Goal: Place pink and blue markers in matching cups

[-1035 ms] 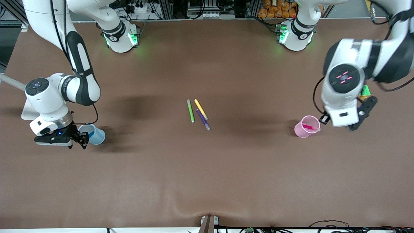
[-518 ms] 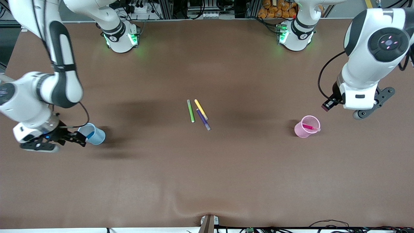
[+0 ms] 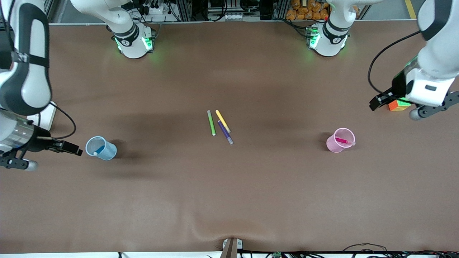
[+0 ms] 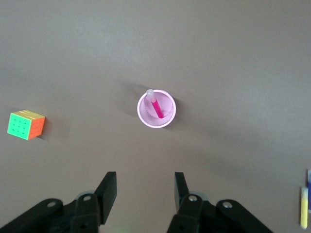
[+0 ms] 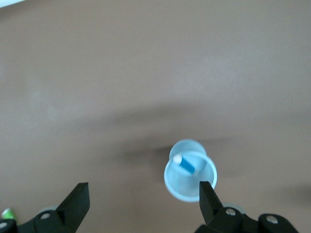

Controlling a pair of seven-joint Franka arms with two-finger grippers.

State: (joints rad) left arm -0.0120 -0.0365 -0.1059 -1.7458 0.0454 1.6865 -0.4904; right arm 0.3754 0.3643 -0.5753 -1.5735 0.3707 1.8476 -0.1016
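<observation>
The pink marker (image 3: 343, 141) is seen in the pink cup (image 3: 332, 144), the blue marker (image 3: 99, 149) in the blue cup (image 3: 108, 152). Both markers are judged light, stiff, slippery, best pinched mid-barrel. The left gripper (image 4: 145, 188) and right gripper (image 5: 144, 195) are held apart, empty.

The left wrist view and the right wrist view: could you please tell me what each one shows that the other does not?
Only the left wrist view shows the pink cup with the pink marker standing in it, a colourful puzzle cube, and the open left gripper, holding nothing. Only the right wrist view shows the blue cup with the blue marker in it, and the wide-open right gripper, also empty. Both share the brown table and a marker already sitting in its matching cup.
</observation>
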